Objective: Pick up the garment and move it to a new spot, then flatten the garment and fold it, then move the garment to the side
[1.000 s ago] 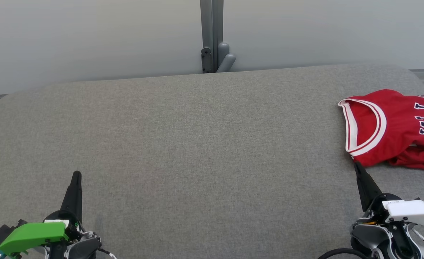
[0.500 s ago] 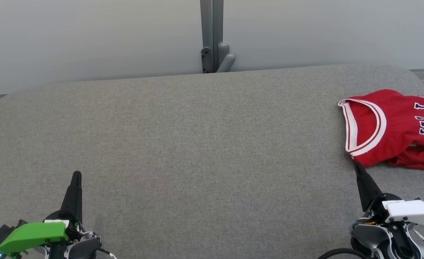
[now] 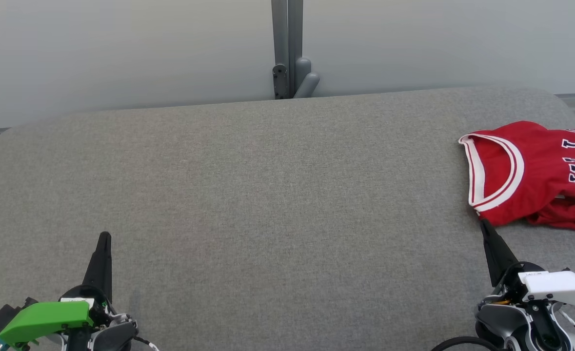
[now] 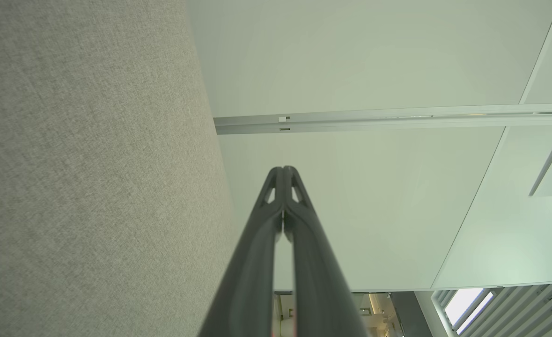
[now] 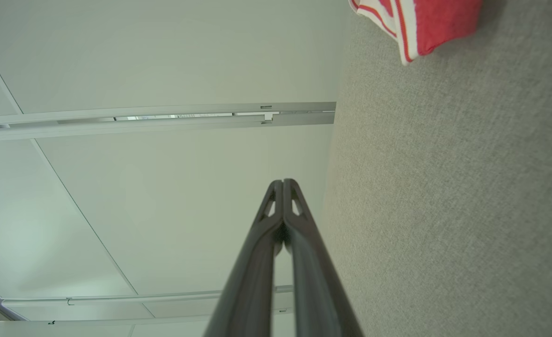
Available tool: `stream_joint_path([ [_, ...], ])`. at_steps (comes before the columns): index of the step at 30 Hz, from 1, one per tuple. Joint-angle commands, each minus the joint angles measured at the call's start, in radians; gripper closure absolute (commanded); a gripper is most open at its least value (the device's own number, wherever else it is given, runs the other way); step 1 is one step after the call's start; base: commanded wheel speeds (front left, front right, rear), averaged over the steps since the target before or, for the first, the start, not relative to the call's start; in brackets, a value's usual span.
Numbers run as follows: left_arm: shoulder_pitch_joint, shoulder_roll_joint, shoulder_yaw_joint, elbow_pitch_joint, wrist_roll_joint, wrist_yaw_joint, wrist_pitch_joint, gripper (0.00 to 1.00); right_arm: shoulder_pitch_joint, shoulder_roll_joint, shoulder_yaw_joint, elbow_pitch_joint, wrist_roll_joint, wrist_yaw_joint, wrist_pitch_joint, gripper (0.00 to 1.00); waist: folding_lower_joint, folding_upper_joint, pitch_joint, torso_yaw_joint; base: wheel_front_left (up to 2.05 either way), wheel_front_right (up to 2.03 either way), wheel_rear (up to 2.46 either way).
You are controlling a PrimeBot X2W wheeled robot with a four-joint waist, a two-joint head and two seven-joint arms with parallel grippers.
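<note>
The left claw has its two long dark fingers pressed together with nothing between them, and it points forward over the grey fabric-covered counter. The right claw is pressed together too and it is empty. The crumpled red sleeveless jersey with white trim and dark letters lies on the counter just ahead of the right claw's tip, towards its outer side. In the right wrist view some bare counter separates them. The jersey is well apart from the left claw, far to its right.
</note>
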Motion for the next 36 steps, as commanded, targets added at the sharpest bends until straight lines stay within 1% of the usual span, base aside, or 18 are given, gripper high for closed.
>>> stream_joint_path([
  [1,-0.015,0.0,0.003,0.0,0.004,-0.006,0.003,1.0,-0.011,-0.005,0.001,0.001,0.004,0.0,0.002,1.0,0.0,0.0,0.0,0.0,0.0,0.0,0.0],
  [36,-0.016,-0.004,0.01,0.001,0.009,-0.006,0.007,1.0,-0.011,-0.005,0.001,0.001,0.004,0.0,0.002,1.0,0.0,0.0,0.0,0.0,0.0,0.0,0.0],
])
